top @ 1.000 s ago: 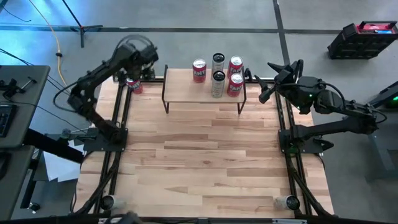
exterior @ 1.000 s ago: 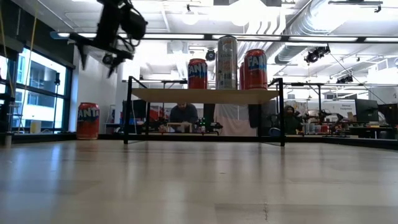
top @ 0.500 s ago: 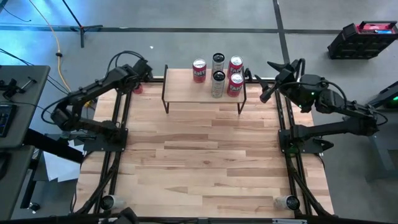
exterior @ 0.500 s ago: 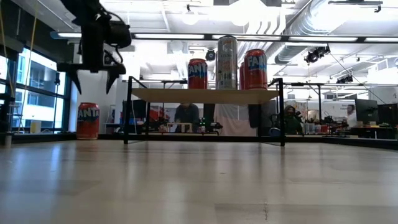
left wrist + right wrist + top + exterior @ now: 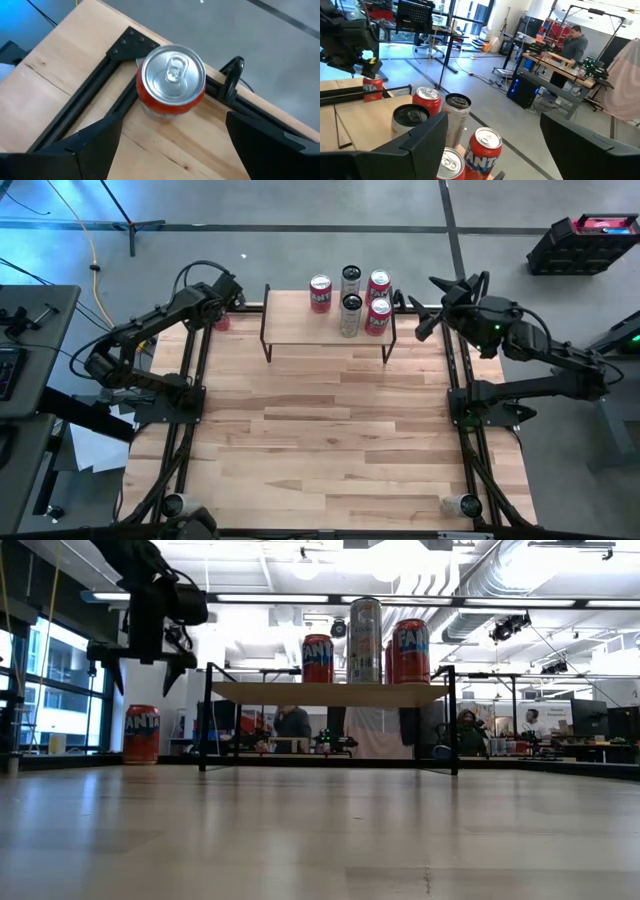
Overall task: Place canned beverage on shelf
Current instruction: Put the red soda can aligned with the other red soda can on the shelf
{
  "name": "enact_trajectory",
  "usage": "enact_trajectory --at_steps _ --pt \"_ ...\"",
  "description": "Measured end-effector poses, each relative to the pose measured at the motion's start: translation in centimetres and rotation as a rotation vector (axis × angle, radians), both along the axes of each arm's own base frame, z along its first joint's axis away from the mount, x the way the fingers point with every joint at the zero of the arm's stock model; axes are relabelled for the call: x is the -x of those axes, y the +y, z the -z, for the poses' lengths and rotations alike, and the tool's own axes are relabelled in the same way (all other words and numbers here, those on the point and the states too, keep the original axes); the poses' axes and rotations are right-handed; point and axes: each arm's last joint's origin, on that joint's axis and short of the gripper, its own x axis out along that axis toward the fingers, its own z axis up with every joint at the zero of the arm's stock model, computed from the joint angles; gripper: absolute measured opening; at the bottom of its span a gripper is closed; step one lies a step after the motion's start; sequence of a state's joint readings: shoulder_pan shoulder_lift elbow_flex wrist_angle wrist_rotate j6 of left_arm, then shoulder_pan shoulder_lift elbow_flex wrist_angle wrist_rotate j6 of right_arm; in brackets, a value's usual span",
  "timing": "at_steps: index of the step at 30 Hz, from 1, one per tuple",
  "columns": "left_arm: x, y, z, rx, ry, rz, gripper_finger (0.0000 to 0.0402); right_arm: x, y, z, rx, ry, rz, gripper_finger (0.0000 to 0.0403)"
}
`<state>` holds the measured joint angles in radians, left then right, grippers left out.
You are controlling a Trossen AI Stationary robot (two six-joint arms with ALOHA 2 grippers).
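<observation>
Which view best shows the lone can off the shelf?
Left wrist: the can sits mid-frame, lid up, between the open left pincer's fingers. Low shows its side; right wrist, far off; high, mostly hidden.

A red canned beverage (image 5: 173, 82) stood upright on the tabletop, well left of the shelf (image 5: 328, 326), whose light plank top already carried five upright cans.

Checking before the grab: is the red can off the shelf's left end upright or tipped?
Upright. The red can shows its round silver top to the left wrist view and stands vertical on the table in the low view.
</observation>
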<state>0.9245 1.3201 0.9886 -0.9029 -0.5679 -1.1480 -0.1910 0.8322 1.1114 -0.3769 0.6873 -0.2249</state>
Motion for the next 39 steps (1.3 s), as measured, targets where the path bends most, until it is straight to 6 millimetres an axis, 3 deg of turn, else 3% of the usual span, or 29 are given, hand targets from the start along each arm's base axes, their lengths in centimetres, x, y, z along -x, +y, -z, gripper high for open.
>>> enact_trajectory --at_steps 12,30,39 --pt "0.8 0.6 0.1 0.049 -0.047 0.015 0.0349 -0.4 -0.2 0.2 -0.047 -0.033 0.011 0.0303" --pt "-0.4 1.5 1.9 -0.009 0.115 -0.067 0.0349 -0.3 -0.2 0.2 -0.046 -0.033 0.011 0.0303" --pt "-0.7 2.0 1.8 -0.081 0.019 -0.130 0.0349 -0.3 -0.1 0.2 -0.047 -0.033 0.002 0.0303"
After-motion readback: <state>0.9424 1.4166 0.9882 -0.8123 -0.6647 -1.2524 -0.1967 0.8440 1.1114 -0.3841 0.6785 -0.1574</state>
